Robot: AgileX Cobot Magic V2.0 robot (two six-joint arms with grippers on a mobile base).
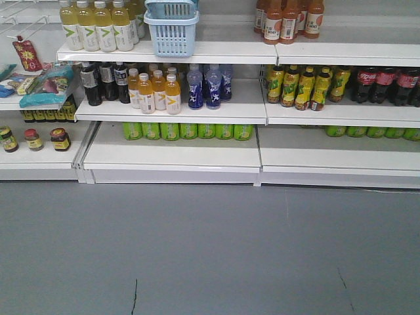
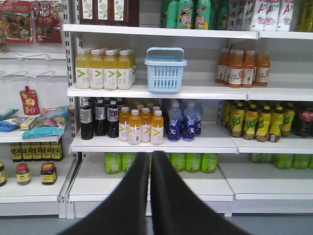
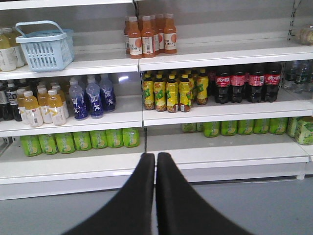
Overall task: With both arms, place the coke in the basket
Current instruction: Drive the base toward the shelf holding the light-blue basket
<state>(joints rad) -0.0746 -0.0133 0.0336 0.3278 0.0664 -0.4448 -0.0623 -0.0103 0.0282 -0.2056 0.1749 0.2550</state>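
Left claw [image 2: 150, 164]: fingers pressed together, tips meeting along a thin seam, nothing pinched between them. I hold it low and level, pointing straight at the white tiered table [image 2: 205, 91], with the tips showing before its lowest tier and well apart from all stock. Right claw [image 3: 156, 164]: same condition, fingers closed on each other and holding nothing, also low, level and facing the table from over the grey floor [image 3: 274, 205]. The basket [image 2: 165, 73] stands upright on an upper tier with its handle raised, just beside a row of pale yellow bottles [image 2: 103, 71] on its left. From my left claw it lies above and slightly to the right, well apart. From my right claw it sits far up to the left, near the edge of that view. I cannot see into it from either wrist. On the tier below the basket stand small orange bottles [image 2: 142, 127] and blue bottles [image 2: 182, 122], and green packs [image 3: 80, 142] line the tier under those. Dark cola bottles with red labels [image 3: 247, 82] stand on the middle tier up and to the right of my right claw, well apart from it. The coke is one of these dark bottles.
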